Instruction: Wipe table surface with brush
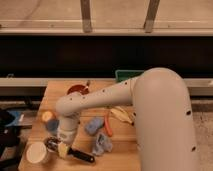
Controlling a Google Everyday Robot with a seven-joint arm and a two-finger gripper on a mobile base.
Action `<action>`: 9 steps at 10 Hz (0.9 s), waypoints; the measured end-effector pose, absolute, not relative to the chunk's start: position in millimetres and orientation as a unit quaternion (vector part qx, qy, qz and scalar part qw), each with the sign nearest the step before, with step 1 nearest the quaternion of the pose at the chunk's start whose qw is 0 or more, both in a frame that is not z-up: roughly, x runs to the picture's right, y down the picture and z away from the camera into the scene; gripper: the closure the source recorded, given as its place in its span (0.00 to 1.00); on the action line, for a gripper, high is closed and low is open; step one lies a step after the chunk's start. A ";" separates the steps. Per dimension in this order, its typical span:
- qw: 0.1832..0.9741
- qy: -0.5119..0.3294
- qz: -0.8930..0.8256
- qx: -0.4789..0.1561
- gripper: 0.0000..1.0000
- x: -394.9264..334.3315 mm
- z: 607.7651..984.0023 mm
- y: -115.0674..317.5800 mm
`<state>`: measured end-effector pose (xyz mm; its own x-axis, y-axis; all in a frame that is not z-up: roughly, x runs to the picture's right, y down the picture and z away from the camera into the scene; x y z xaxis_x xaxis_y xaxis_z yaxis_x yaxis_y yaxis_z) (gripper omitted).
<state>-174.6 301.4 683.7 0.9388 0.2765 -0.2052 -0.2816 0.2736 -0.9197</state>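
The table surface is a light-brown wooden top that fills the lower part of the camera view. The brush lies low over the table's front left, its black handle pointing right and its pale head under my wrist. My gripper points down at the front left of the table and is shut on the brush at its head end. The big white arm reaches in from the right and hides much of the table's right side.
A white cup stands just left of the gripper. A blue cup and a round orange thing are behind it. A red bowl, a green tray, blue cloths, an orange tool and a banana lie around.
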 end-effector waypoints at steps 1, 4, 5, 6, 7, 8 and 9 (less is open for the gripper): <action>0.791 0.015 0.183 -0.583 1.00 -157.2 677.3 312.1; 0.771 0.056 0.218 -0.596 1.00 -100.8 664.7 338.9; 0.763 0.074 0.234 -0.598 1.00 -81.7 666.2 344.1; 0.761 0.081 0.242 -0.596 1.00 -70.7 667.9 344.3; 0.761 0.086 0.249 -0.593 1.00 -61.6 673.2 341.0; 0.763 0.088 0.255 -0.588 1.00 -56.1 681.1 334.7; 0.765 0.090 0.256 -0.584 1.00 -55.9 690.3 326.7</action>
<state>-55.9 326.7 690.3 0.8524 0.2867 -0.4373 -0.4976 0.1877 -0.8469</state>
